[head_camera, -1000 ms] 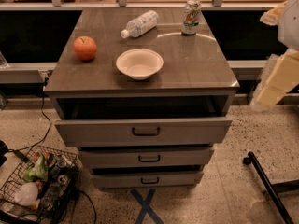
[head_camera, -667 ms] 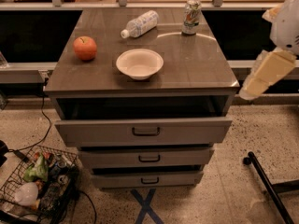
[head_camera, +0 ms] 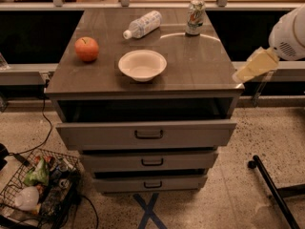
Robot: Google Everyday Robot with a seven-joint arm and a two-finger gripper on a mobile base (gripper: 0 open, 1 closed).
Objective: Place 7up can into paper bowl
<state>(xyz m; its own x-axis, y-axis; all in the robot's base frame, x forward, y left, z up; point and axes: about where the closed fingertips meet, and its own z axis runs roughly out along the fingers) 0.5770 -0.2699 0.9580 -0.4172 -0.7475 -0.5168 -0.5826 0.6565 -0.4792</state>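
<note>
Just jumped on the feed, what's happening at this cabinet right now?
The gripper hangs in the air off the right edge of the cabinet top, touching nothing. The 7up can stands upright near the far right corner, not yet picked up. The paper bowl sits empty near the front middle. An apple rests on the left, and a water bottle lies on its side at the back.

A robot lab: drawer cabinet (head_camera: 190, 136) on speckled floor (head_camera: 269, 137), blue tape cross (head_camera: 149, 214), loose cable (head_camera: 42, 129); gripper (head_camera: 253, 66) hangs beside its right edge.
</note>
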